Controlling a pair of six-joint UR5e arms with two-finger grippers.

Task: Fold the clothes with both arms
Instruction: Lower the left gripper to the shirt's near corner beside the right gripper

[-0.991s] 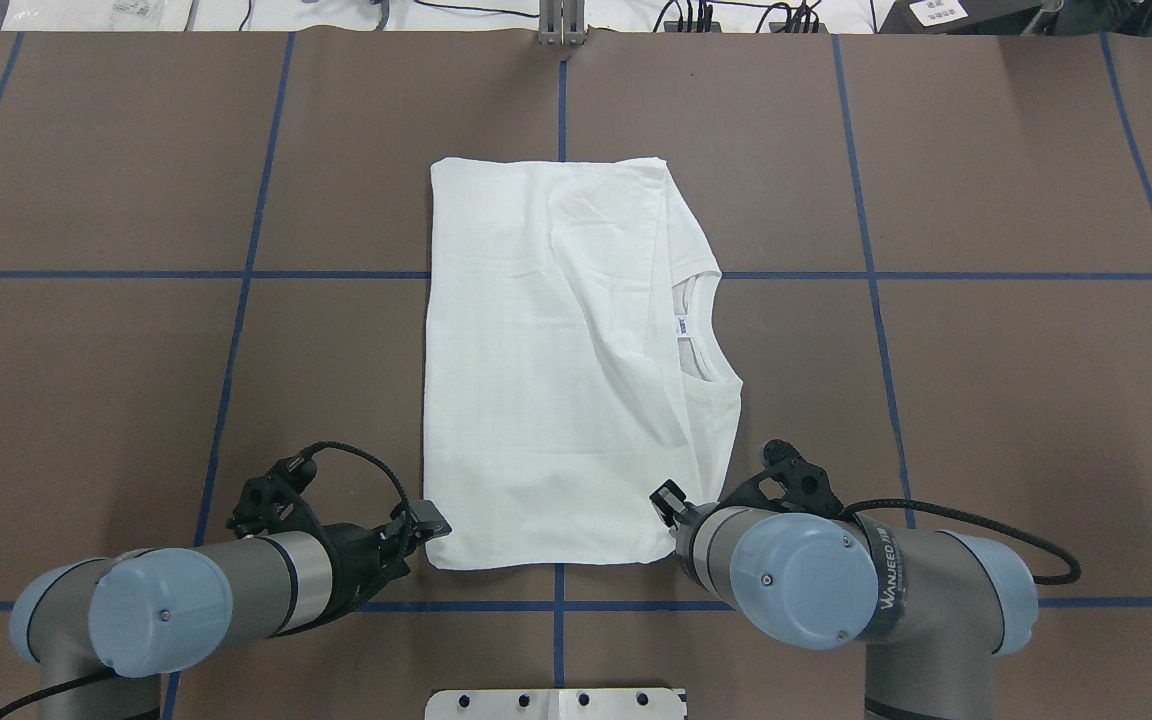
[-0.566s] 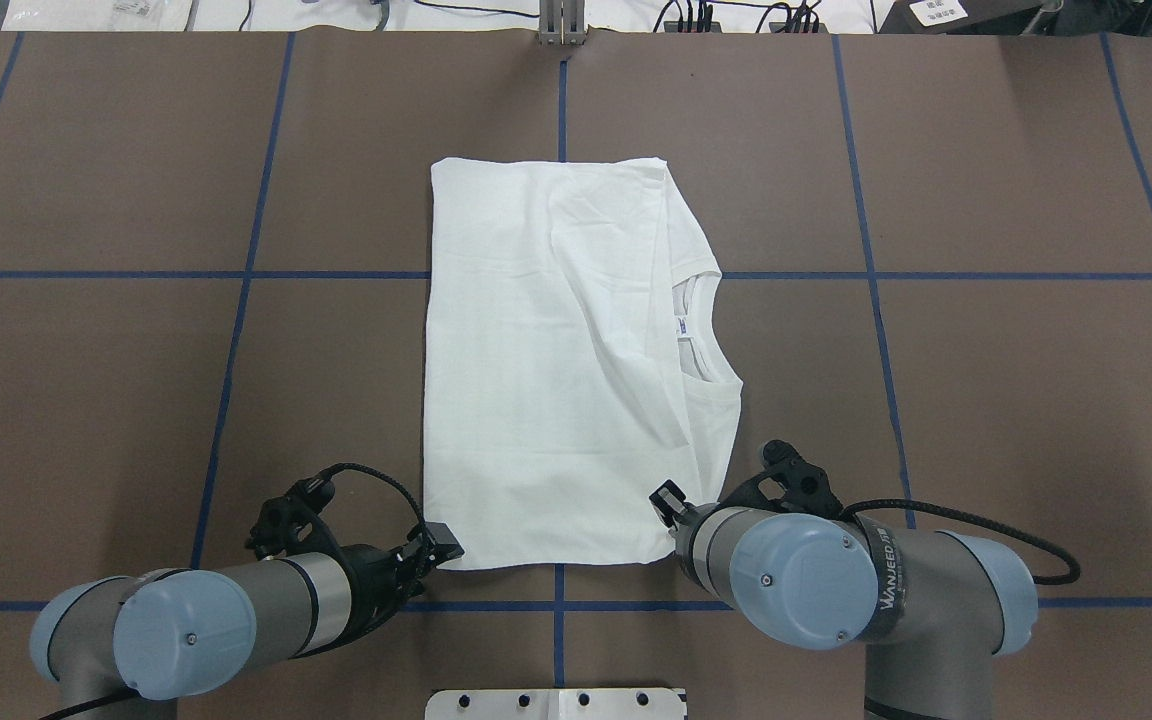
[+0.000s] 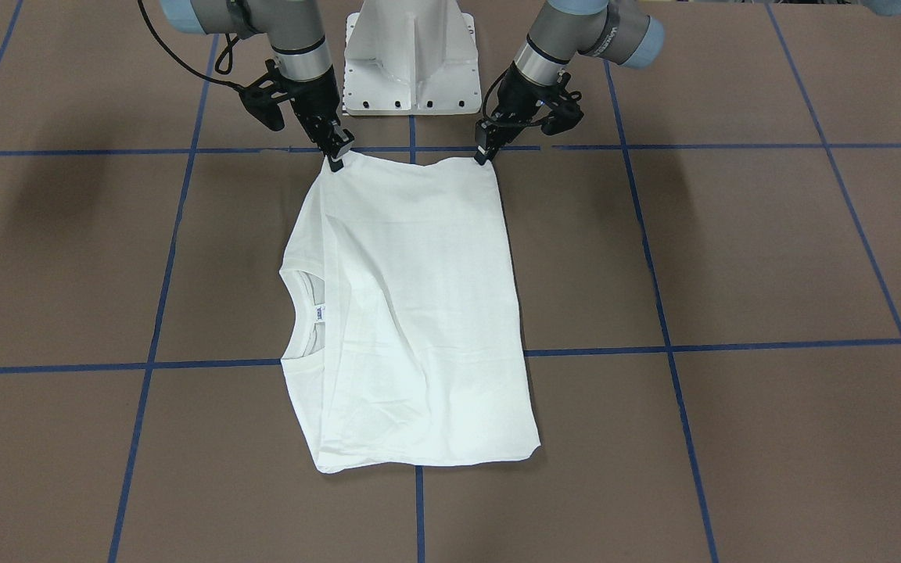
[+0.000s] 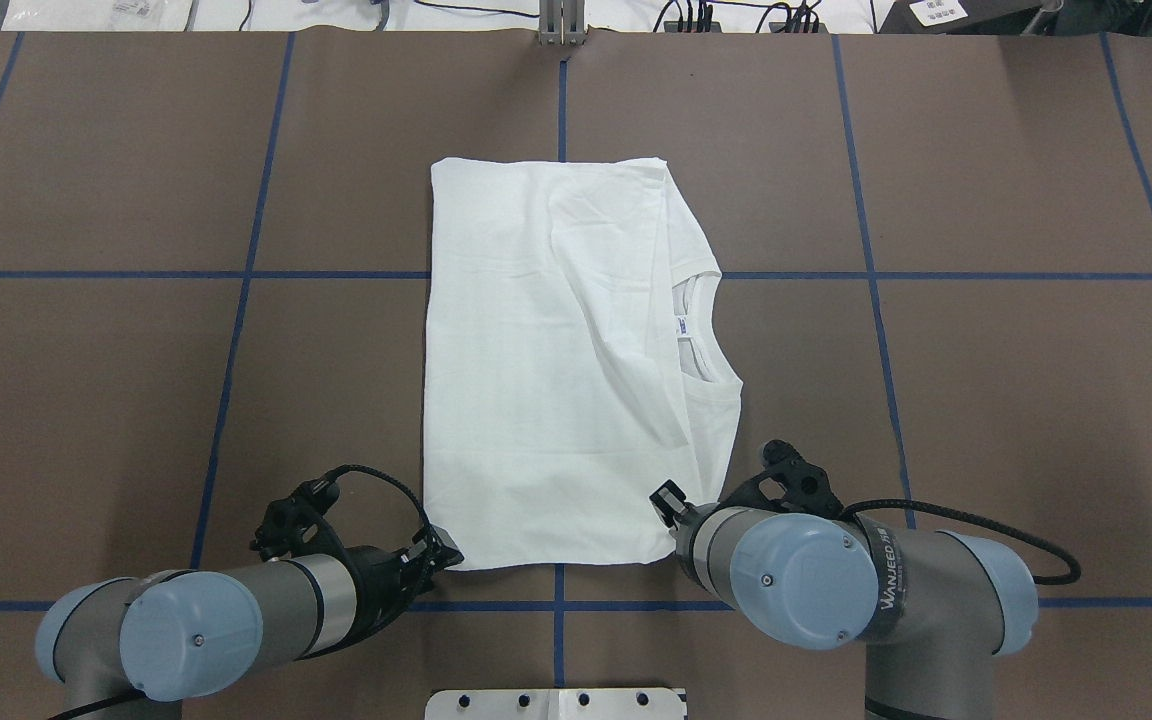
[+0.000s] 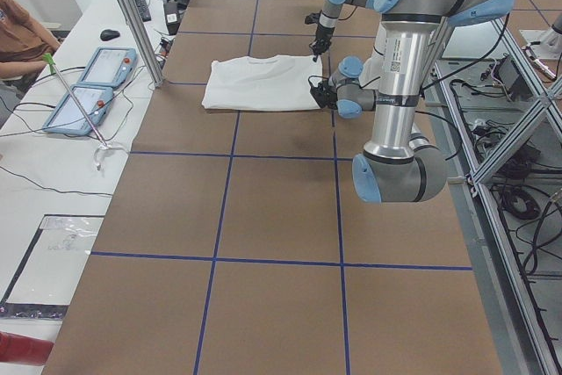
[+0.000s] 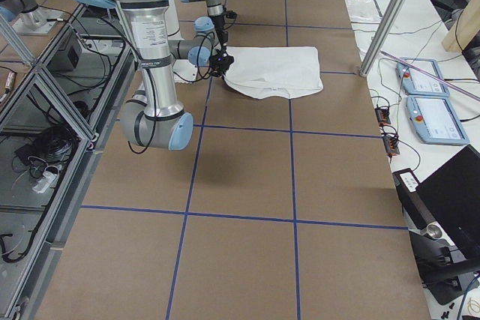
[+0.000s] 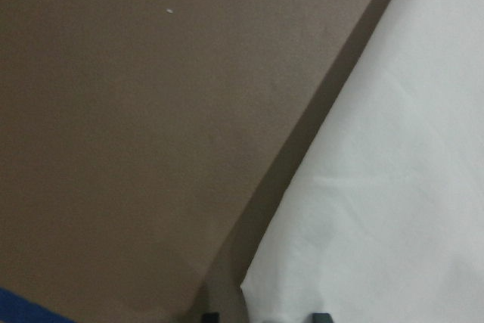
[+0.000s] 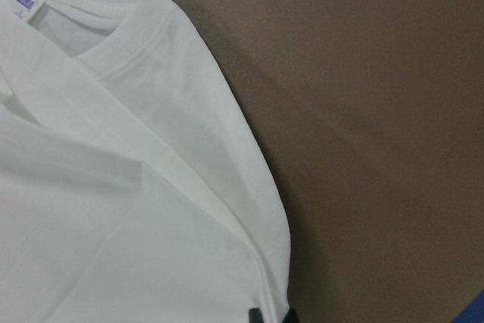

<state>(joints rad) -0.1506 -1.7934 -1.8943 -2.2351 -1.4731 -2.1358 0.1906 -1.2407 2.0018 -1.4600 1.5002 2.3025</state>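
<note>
**Shirt near corners now both covered as the left claw is arriving**

Shirt [image 4: 546, 360] is lying flat in the middle of the worktop [image 4: 986, 400], folded into a tall rectangle, with the collar [image 4: 714, 335] opening toward the robot's right. Over the last second the left claw [image 4: 439, 550] has been moving toward the robot and a little right to the near-left corner, and it is now sitting right at it. In its wrist view the two fingertips [image 7: 321, 316] are standing apart with the cloth corner lying between them, so it is reading as spread and not yet pinching. The right claw [image 4: 669, 500] is staying put at the near-right corner. Its own view is showing the tips almost together on the hem, which I am judging to be a closed pinch on the cloth. With both near corners covered, the arms are looking ready, in my judgement, to raise the near edge and carry it toward the far edge once the left one is gripping.

The neck label [image 4: 683, 328] is carrying blue print too small to read. White lettering on the right arm [image 4: 882, 577] is reading roughly "WANJEED". No print is showing on the upturned cloth
</note>
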